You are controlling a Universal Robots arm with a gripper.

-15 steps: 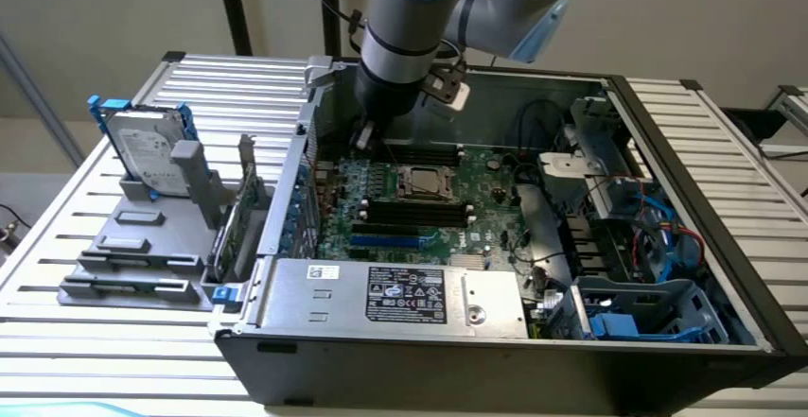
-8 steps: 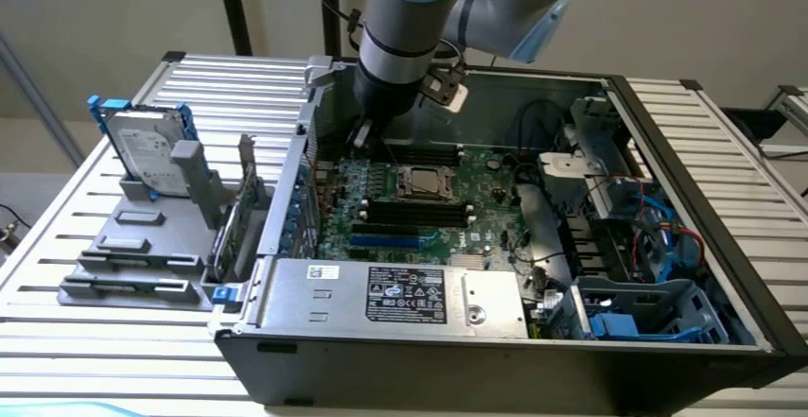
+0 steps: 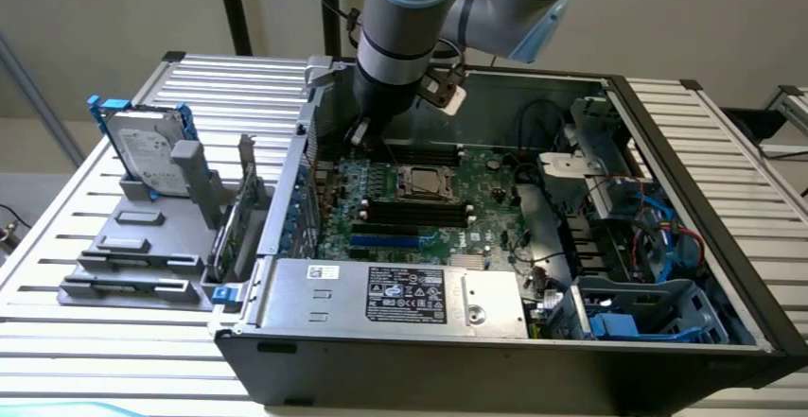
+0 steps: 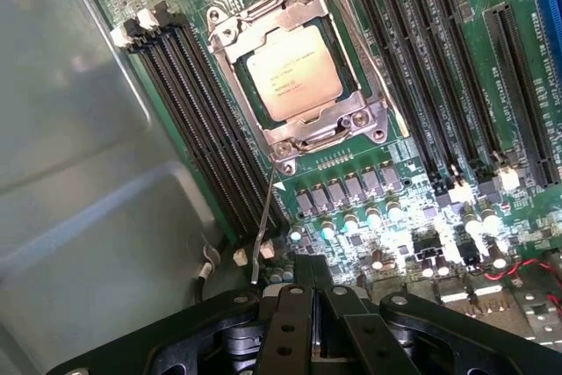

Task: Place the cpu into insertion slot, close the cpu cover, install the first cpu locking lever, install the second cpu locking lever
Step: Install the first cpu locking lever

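In the middle of the green board (image 4: 421,155), the cpu (image 4: 294,72) lies flat in the slot (image 4: 237,81), pale metal face up with faint print on it. The cover (image 4: 327,126) is down over it, its silvery frame around the chip's edges and the face showing through the window. From one corner of the cover a thin wire lever (image 4: 263,221) juts out free, away from the frame and toward the gripper, hooked under nothing. A second lever (image 4: 358,41) seems to lie along one side of the cover; whether it is latched I cannot tell.

Long black memory slots (image 4: 198,111) run along both sides of the socket. Beside the free lever is a row of small grey blocks (image 4: 347,191) and shiny capacitors (image 4: 373,217).

The gripper (image 4: 314,305) hangs above the board near the free lever's tip, its two black fingers (image 4: 290,335) pressed together with nothing between them and touching nothing.

In the exterior view the arm (image 3: 404,20) comes down into the open case (image 3: 505,379), just beyond the socket toward the far wall. A silver labelled box (image 3: 392,294) sits along the near edge of the case, and cables and a blue-grey cage (image 3: 644,313) fill the exterior view's right side. The case rests on a slatted bench (image 3: 101,341). On the exterior view's left, beside the case, a hard drive (image 3: 139,147) stands upright in a grey holder (image 3: 139,247).
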